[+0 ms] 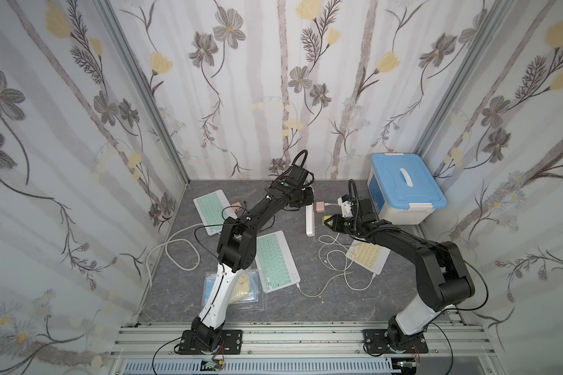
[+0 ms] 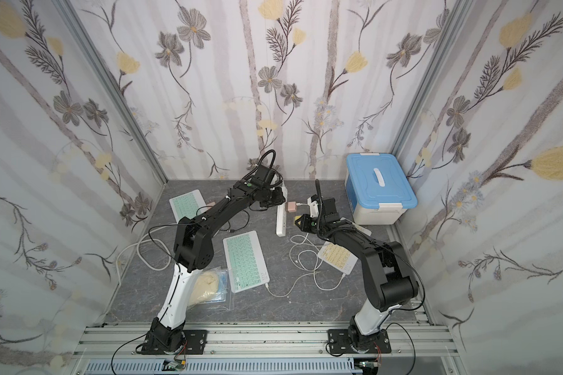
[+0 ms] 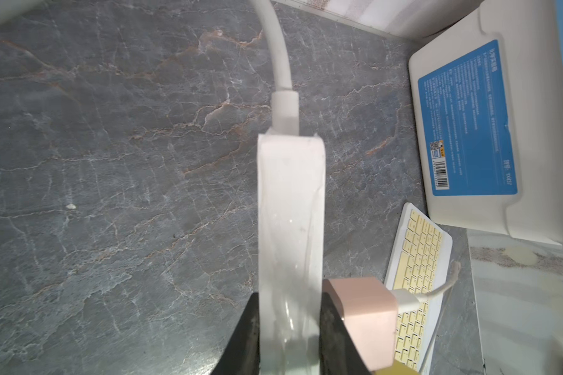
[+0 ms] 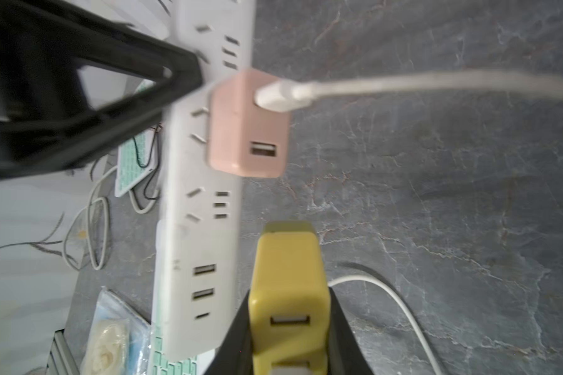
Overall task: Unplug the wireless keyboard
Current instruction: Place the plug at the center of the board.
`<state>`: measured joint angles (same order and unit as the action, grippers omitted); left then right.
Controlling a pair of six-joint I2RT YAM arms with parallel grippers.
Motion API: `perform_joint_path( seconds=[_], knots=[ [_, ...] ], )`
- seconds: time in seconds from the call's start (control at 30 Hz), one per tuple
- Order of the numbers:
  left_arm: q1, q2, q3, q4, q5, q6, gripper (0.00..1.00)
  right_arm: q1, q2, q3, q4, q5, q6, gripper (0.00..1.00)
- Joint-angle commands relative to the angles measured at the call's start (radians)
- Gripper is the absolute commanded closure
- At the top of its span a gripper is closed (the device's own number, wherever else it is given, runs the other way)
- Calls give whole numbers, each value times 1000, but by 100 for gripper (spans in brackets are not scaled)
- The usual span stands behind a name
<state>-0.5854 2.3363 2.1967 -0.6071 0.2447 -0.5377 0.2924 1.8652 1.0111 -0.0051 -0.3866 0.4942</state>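
Note:
A white power strip point(image 1: 310, 221) is held up above the grey table, and my left gripper point(image 3: 290, 298) is shut across its body point(image 3: 290, 194). A pink adapter point(image 4: 247, 130) sits plugged into the strip with a white cable in it. My right gripper point(image 4: 290, 293) is shut on a yellow adapter point(image 4: 286, 259), held beside the strip and apart from it point(image 1: 326, 222). The yellow keyboard point(image 1: 368, 256) lies under the right arm, with a white cable point(image 1: 358, 285) at its near end. A green keyboard point(image 1: 277, 261) lies in the middle with its own cable.
A second green keyboard point(image 1: 210, 207) lies at the back left beside another pink adapter point(image 1: 237, 206). A blue-lidded white box point(image 1: 403, 191) stands at the back right. A plastic bag point(image 1: 241, 285) lies under the left arm. Loose white cables point(image 1: 330, 256) loop between the keyboards.

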Motion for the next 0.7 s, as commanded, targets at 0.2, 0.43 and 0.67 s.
perform_joint_path(
  seconds=[0.2, 0.43, 0.67],
  knots=[
    [1, -26, 11, 6, 15, 32, 100, 42, 140, 46, 25, 124, -65, 81],
    [21, -18, 52, -31, 12, 40, 100, 47, 72, 16, 7, 146, -75, 28],
    [45, -50, 66, -40, 56, 38, 100, 48, -165, -26, -60, 169, -80, 1]
  ],
)
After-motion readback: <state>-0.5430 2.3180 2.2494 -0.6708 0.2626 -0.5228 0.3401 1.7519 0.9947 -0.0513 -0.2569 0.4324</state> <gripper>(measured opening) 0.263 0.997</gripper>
